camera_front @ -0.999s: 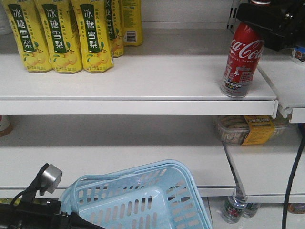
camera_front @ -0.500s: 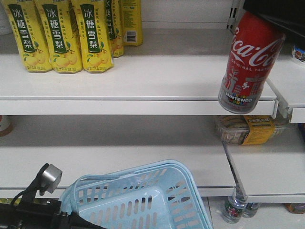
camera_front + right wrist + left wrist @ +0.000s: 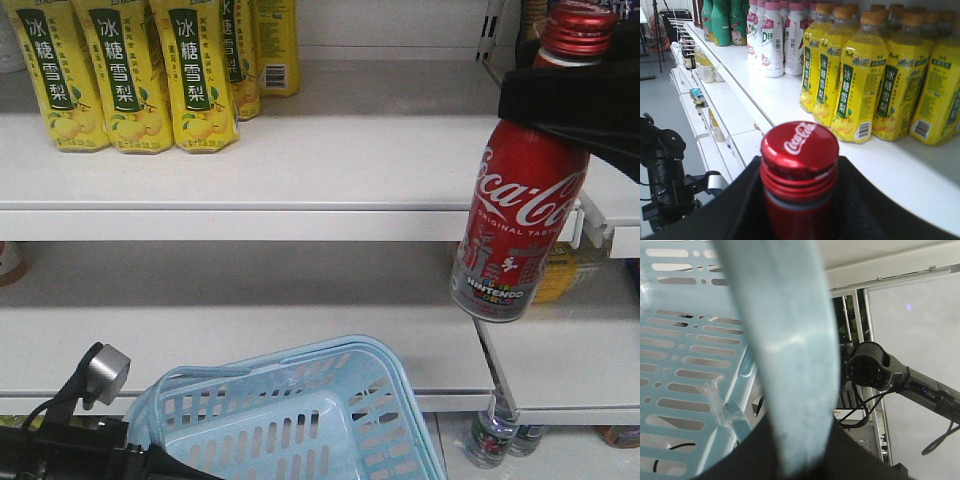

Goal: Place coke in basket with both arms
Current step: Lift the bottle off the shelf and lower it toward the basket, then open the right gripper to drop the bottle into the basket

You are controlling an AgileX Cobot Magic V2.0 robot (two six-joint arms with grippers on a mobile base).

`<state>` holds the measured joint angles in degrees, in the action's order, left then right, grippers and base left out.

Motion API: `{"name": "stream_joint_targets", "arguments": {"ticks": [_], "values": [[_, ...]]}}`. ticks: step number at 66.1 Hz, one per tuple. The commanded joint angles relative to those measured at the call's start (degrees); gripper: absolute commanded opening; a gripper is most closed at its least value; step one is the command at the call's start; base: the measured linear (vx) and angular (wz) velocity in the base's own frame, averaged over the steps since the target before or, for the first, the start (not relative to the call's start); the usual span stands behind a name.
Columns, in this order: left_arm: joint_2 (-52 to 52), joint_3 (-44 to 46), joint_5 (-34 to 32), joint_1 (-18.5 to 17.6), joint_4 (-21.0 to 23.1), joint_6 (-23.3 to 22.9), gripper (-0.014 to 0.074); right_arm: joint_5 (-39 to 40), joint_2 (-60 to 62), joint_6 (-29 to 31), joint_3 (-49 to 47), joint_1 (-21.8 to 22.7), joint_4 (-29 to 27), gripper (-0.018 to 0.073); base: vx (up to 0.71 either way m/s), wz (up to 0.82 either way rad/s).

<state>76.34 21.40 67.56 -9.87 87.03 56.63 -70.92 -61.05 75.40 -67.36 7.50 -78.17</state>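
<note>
The coke (image 3: 520,210), a slim red bottle with white script, hangs tilted in the air in front of the upper shelf's right end. My right gripper (image 3: 572,95) is shut on its neck just under the red cap (image 3: 799,145), and the black jaws of the right gripper (image 3: 799,200) press both sides of the neck. The pale blue basket (image 3: 300,362) sits low and tilted at the bottom centre. My left gripper (image 3: 135,462) meets its handle at the bottom left. In the left wrist view that blurred blue handle (image 3: 790,355) runs down between the dark jaws of the left gripper (image 3: 805,452).
Yellow drink bottles (image 3: 120,75) stand on the upper shelf at the left, whose front edge (image 3: 290,222) lies behind the coke. A packaged snack tub (image 3: 560,275) sits on the middle shelf. Small bottles (image 3: 492,435) stand near the floor. More yellow bottles (image 3: 860,90) show beyond the cap.
The coke has come up off the upper shelf and moved out toward the camera, still in the right gripper. The basket and left arm have stayed put.
</note>
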Motion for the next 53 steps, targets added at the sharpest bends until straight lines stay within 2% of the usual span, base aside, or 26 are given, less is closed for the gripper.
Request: {"name": "stream_joint_targets", "arguments": {"ticks": [1, 11, 24, 40, 53], "values": [[-1.4, 1.2, 2.5, -0.4, 4.7, 0.8, -0.0006, 0.4, 0.7, -2.6, -1.8, -2.4, -1.1, -0.0004, 0.0, 0.0], [-1.4, 1.2, 2.5, -0.4, 4.7, 0.8, -0.0006, 2.8, -1.6, -6.3, -1.8, -12.3, 8.0, -0.0002, 0.0, 0.0], [-1.4, 1.2, 2.5, -0.4, 4.7, 0.8, -0.0006, 6.9, -5.9, -10.7, -1.8, -22.6, 14.1, -0.0002, 0.0, 0.0], [-1.4, 1.2, 2.5, -0.4, 4.7, 0.8, -0.0006, 7.5, -13.4, -16.6, -1.8, -31.0, 23.9, -0.0002, 0.0, 0.0], [-1.4, 1.2, 2.5, -0.4, 4.7, 0.8, -0.0006, 7.3, -19.8, -19.5, -1.8, -35.2, 29.5, -0.0002, 0.0, 0.0]]}}
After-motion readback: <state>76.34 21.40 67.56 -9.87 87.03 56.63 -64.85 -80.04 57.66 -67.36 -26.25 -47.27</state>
